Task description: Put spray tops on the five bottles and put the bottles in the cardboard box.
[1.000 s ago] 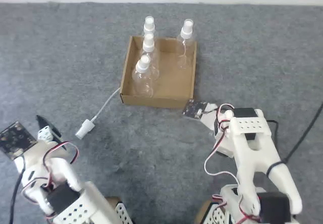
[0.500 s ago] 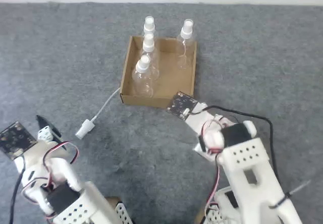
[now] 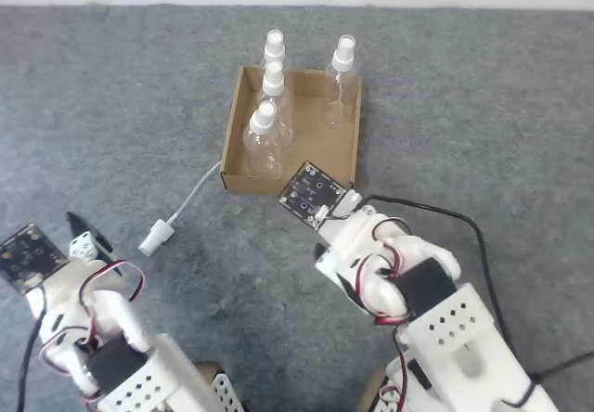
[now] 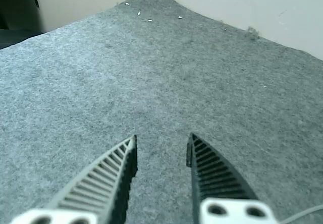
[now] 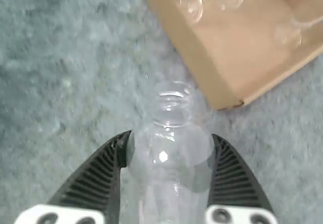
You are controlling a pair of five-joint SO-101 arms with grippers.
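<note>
My left end effector is hanging with its tips spread apart over the grey worktop. My right end effector is pinching the open-necked bottle, with the cardboard box just ahead of its tips.

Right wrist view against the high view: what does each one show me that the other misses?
Right wrist view: an uncapped bottle clamped in the right gripper, its open neck toward the cardboard box. High view: four bottles in the box wearing spray tops, plus a loose spray top with its tube on the carpet. Both: the cardboard box and clear bottles inside it.
</note>
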